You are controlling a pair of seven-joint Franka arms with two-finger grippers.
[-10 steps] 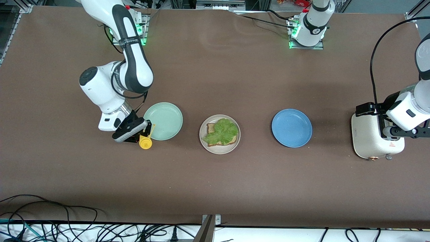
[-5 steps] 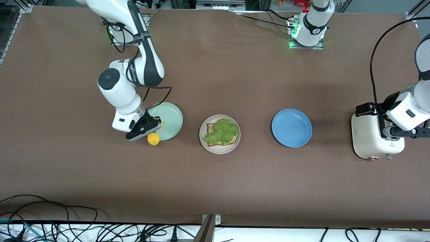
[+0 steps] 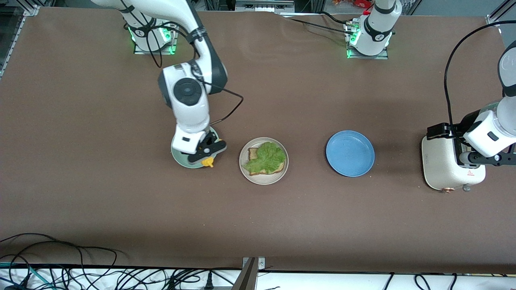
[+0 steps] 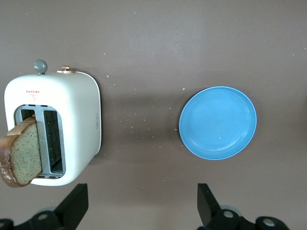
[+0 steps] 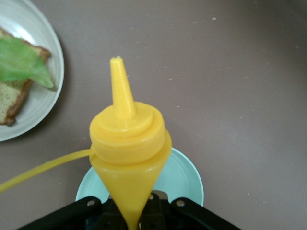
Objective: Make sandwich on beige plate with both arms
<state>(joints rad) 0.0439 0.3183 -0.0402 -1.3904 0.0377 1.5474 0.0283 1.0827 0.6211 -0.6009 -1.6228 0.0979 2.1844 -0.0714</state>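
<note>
The beige plate [image 3: 263, 178] holds one bread slice [image 3: 253, 153] with a green lettuce leaf [image 3: 267, 157] on top. My right gripper [image 3: 206, 155] is shut on a yellow squeeze bottle [image 3: 208, 162] over the mint green plate's [image 3: 179, 159] edge, beside the beige plate. In the right wrist view the bottle [image 5: 127, 143] points nozzle out, with the beige plate [image 5: 38, 110] and lettuce [image 5: 21, 62] at the corner. My left gripper [image 3: 481, 158] is open and empty above the toaster [image 3: 441, 161]. A second bread slice [image 4: 21, 153] sticks out of the toaster [image 4: 72, 120].
A blue plate [image 3: 350, 153] lies between the beige plate and the toaster; it also shows in the left wrist view [image 4: 218, 122]. Crumbs are scattered on the brown table around it. Cables run along the table edge nearest the camera.
My right arm has carried the yellow bottle across the mint green plate toward the beige plate. The left arm has not moved.
</note>
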